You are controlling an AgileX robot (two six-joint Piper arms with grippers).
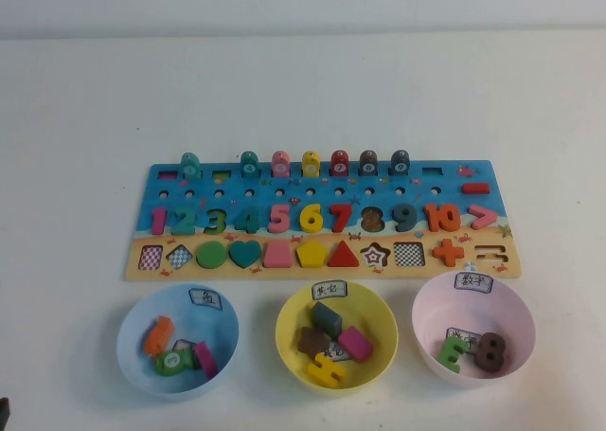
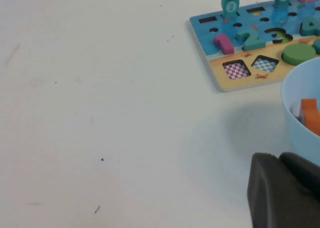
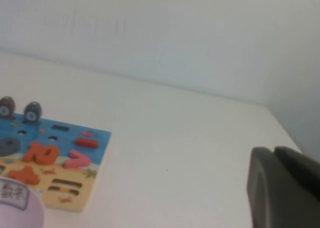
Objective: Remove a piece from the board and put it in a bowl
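Since the dark star piece (image 1: 310, 341) already lies inside the yellow bowl (image 1: 383, 314) just in front of the board (image 1: 473, 262), both arms sit parked off the desk (image 1: 76, 166), left gripper (image 2: 282, 193) and right gripper (image 3: 285, 188) both shut and empty.

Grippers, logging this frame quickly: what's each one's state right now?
Left gripper: beside the blue bowl, holding nothing; shut.
Right gripper: off the board's right end, the same.
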